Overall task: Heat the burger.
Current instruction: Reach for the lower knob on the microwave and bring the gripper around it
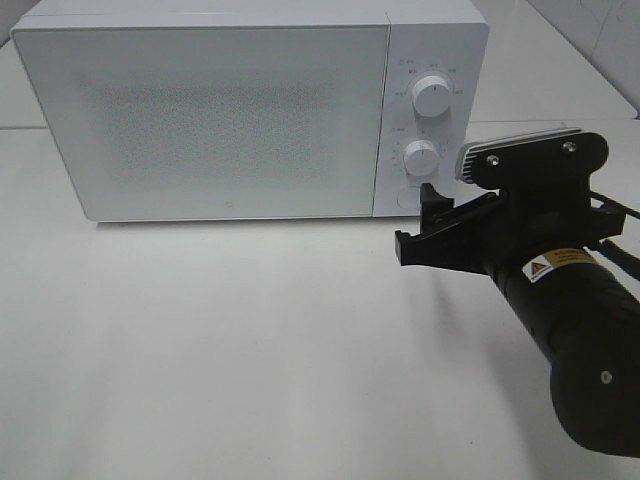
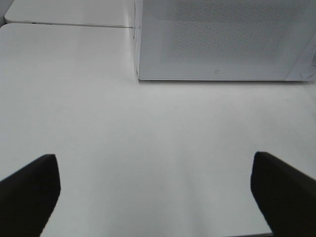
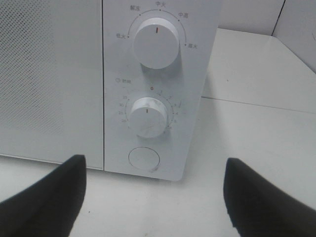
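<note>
We count one microwave on one table. It has two dials, an upper knob and a lower knob, and one round button. We see two grippers: the left gripper and the right gripper.

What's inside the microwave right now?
Can't tell. The microwave has its door shut, and the speckled white panel shows nothing of the inside. No burger is visible in any view.
</note>
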